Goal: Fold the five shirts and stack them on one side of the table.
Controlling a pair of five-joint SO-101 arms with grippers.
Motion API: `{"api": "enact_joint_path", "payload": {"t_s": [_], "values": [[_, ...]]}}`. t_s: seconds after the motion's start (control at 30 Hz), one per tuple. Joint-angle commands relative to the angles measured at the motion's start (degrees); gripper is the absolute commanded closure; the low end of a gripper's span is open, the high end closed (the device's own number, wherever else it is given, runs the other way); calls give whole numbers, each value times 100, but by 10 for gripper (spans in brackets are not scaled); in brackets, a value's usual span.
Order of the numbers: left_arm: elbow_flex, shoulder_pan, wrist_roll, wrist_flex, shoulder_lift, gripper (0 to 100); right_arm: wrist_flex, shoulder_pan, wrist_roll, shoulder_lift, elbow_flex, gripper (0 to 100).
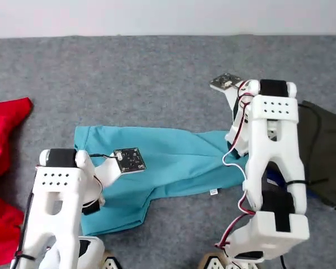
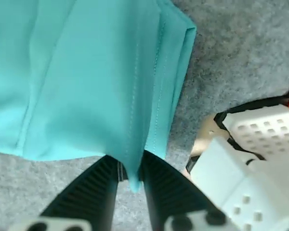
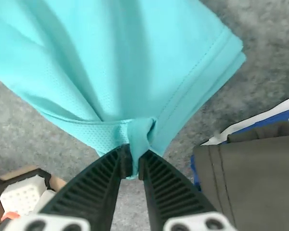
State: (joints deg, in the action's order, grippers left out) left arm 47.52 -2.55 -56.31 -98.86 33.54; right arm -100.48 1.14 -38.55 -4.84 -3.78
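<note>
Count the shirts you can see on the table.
3 clearly: a red shirt at the left edge, a teal shirt in the middle, a dark shirt at the right. Blue fabric under it may be another.

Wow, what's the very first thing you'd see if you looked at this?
The bright teal fabric shirt stretched across the middle of the grey felt table, pinched at its edges by the left claw and the right claw. A crumpled red cloth shirt lies at one table edge and a dark olive cloth shirt at the opposite one.
</note>
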Motion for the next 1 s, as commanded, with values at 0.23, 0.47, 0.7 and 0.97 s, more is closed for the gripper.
{"api": "enact_joint_path", "payload": {"t_s": [0.23,0.47,0.7,0.97], "values": [[75,0,-598,-176,114,987,-215,75,-527,857,651,990],[145,-9,-826,-176,176,986,-207,75,-527,848,659,984],[-136,-440,-800,-176,176,894,-215,224,-492,892,633,806],[-523,-993,-791,-176,185,836,-207,347,-501,875,624,787]]}}
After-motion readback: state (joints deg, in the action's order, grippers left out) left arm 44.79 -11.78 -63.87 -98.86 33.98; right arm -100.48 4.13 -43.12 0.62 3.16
